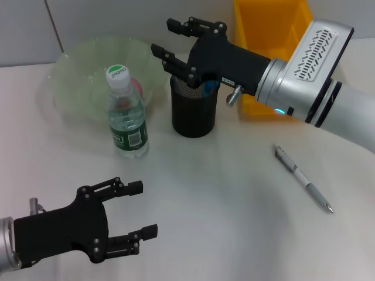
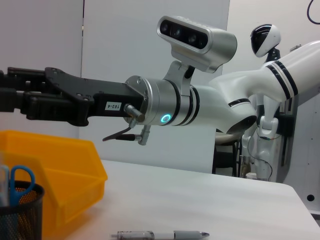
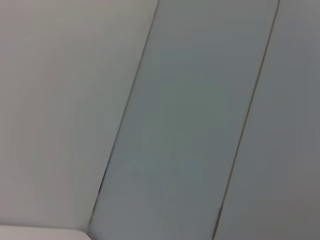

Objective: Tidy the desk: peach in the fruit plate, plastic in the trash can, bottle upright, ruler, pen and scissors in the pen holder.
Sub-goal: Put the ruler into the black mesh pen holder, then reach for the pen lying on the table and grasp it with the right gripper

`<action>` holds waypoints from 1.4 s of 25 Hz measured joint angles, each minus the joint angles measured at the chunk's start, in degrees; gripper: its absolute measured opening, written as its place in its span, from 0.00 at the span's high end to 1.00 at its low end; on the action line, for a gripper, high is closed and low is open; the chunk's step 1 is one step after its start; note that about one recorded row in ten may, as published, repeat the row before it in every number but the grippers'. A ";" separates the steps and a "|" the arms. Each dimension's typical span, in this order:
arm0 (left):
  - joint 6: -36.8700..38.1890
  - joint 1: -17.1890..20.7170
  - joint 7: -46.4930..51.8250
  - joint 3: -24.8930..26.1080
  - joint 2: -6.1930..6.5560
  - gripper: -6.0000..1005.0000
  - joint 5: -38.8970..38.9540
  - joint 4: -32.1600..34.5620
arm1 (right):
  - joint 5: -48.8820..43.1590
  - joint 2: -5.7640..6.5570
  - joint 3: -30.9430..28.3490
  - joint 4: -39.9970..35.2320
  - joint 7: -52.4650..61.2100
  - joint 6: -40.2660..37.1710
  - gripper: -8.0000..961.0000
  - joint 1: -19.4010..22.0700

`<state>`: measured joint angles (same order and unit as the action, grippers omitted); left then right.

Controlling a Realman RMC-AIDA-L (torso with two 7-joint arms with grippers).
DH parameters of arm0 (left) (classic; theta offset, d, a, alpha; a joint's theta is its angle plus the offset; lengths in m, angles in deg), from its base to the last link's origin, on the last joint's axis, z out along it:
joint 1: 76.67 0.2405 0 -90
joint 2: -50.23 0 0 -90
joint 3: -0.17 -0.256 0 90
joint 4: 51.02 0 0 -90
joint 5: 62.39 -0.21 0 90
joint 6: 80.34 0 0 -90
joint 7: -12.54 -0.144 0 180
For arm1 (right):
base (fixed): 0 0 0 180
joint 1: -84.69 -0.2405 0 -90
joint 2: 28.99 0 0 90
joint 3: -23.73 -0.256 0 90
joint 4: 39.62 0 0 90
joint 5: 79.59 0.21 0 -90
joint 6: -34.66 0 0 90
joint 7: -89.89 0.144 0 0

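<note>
White desk: left gripper [image 1: 137, 216] idles, fingers spread. Bottle [image 1: 125, 112] upright, peach [image 1: 135, 85] in plate [image 1: 76, 76] beyond. Right gripper [image 1: 170, 41], fingers apart, hangs over pen holder [image 1: 193, 114] holding scissors [image 2: 21, 177]; pen [image 1: 303, 178] remains out, well apart.

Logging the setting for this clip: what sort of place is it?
Probably a robotics lab staged as a desk: a plain white table with a pen holder and pen, bare wall panels, and another white robot standing behind.
</note>
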<state>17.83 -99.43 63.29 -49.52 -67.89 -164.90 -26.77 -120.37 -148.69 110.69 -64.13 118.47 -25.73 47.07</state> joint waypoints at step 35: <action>0.33 0.04 -0.15 0.34 0.18 0.20 -0.02 0.26 | -81.71 0.49 -13.42 -64.18 117.47 -4.47 0.19 15.21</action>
<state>18.16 -99.39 63.13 -49.19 -67.71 -164.93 -26.51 -202.08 -148.20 97.27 -128.31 235.94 -30.19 62.28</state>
